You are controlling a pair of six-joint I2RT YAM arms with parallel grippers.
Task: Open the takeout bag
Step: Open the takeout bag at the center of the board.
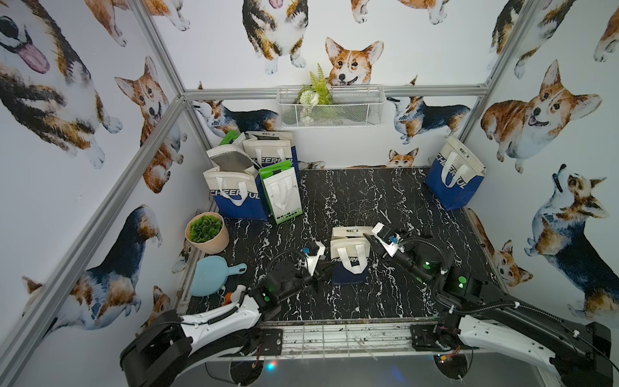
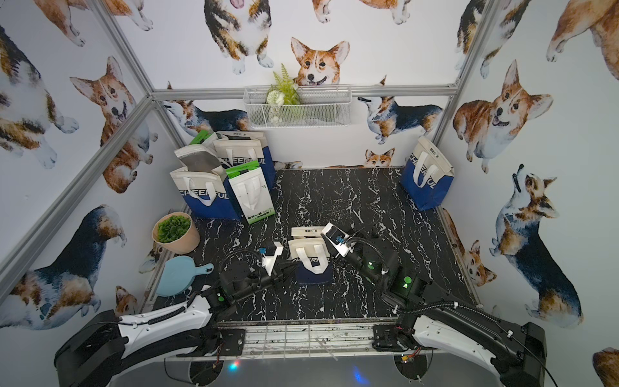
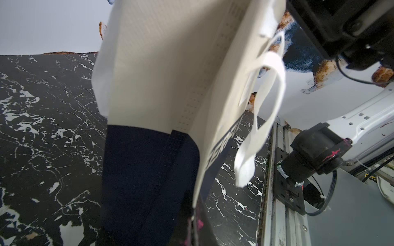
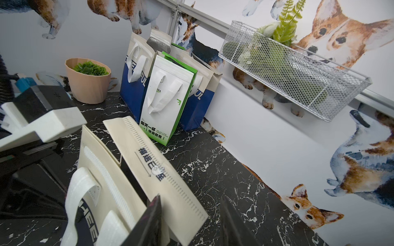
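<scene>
Left gripper (image 1: 325,269) pinches the takeout bag (image 1: 350,252) at its near-left edge; right gripper (image 4: 190,200) straddles the far flap (image 4: 153,166), jaws half apart.

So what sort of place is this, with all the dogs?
Probably a robot practice booth, not a shop: metal frame with corgi wallpaper, left arm and right arm mounted on a rail, a bag set between them.

Prob. robot lab test cell: alu frame (image 1: 435,91), corgi-print walls (image 1: 355,60).
</scene>
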